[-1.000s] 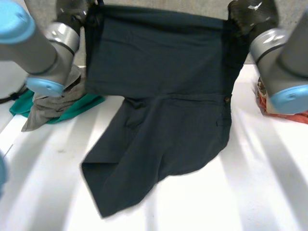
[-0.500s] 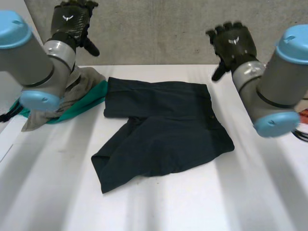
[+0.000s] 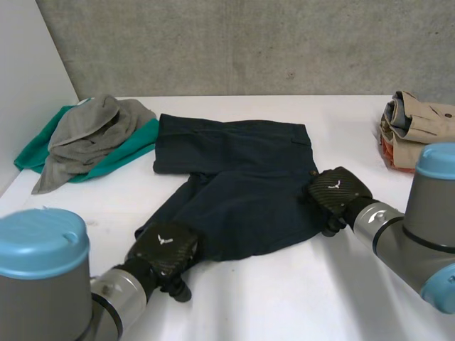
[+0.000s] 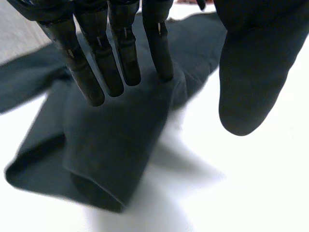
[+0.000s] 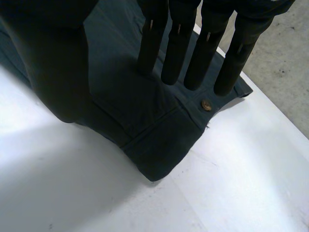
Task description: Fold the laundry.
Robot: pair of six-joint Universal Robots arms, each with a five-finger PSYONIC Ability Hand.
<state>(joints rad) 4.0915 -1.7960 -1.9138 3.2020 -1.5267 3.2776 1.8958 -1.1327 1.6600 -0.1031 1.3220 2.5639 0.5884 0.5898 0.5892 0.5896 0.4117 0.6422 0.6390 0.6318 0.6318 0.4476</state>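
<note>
Dark navy shorts (image 3: 242, 185) lie spread on the white table (image 3: 284, 298), waistband along the right side and legs toward the left. My left hand (image 3: 167, 252) is low over the near-left leg hem. In the left wrist view its fingers (image 4: 120, 53) reach out straight above the leg (image 4: 111, 145), with the thumb apart over bare table. My right hand (image 3: 338, 193) is at the shorts' right edge. In the right wrist view its straight fingers (image 5: 178, 43) hang just over the cloth (image 5: 145, 121) beside a brown button (image 5: 206, 105). Neither hand holds anything.
A heap of grey and green clothes (image 3: 92, 138) lies at the far left of the table. A folded beige and orange stack (image 3: 419, 124) sits at the far right edge. A concrete wall stands behind the table.
A second ago both hands held the shorts up by the far side edge. They let go, the shorts dropped flat, and both hands came down to the near leg hem and the right edge.
</note>
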